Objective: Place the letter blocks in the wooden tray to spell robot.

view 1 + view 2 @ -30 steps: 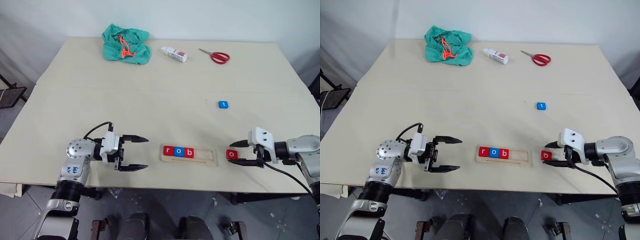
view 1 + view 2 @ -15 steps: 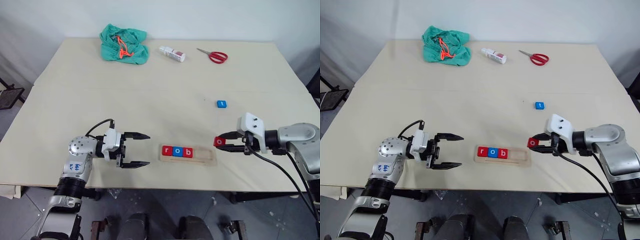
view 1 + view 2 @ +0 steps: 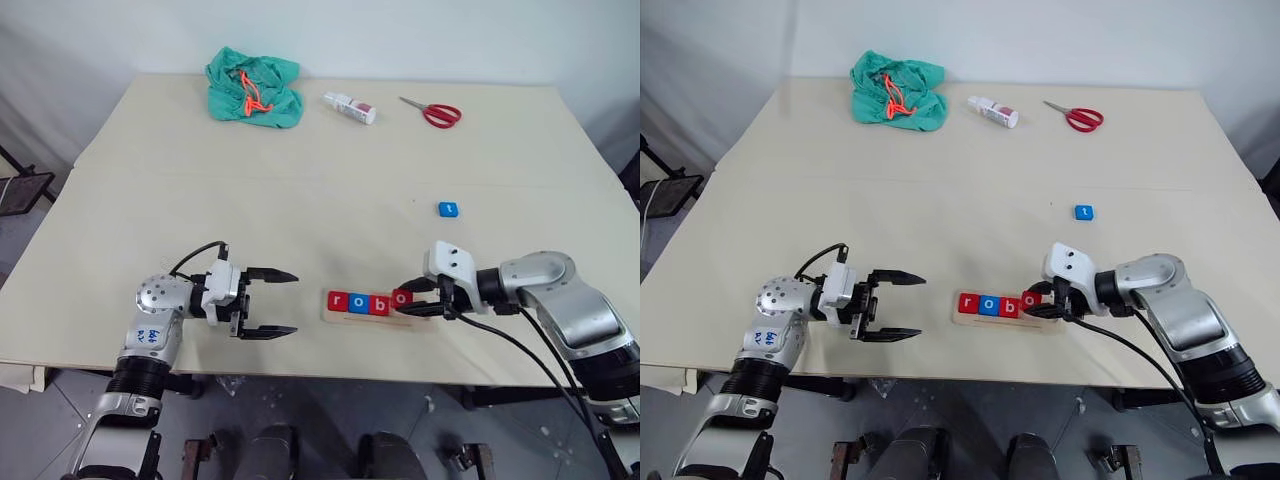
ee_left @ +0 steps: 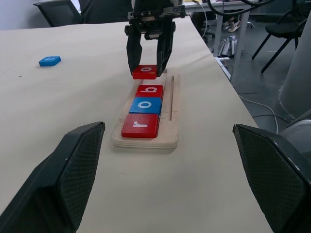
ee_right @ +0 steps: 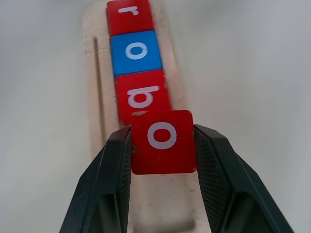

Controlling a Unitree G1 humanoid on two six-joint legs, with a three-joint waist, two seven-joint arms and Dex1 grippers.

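The pale bench [image 3: 300, 200] carries the wooden tray [image 3: 415, 323] between the left hand [image 3: 282, 302] and right hand [image 3: 412, 299]. A blue t block [image 3: 448, 209] lies beyond the right hand. Far past both hands lie a green cloth [image 3: 253, 88], a small bottle [image 3: 349, 107] and red scissors [image 3: 432, 112].

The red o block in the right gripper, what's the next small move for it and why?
Probably lower the red o block, which the right gripper pinches, into the wooden tray just past the red b block, then open. It hovers above that free spot, slightly overlapping b, and r, o, b already sit in line.
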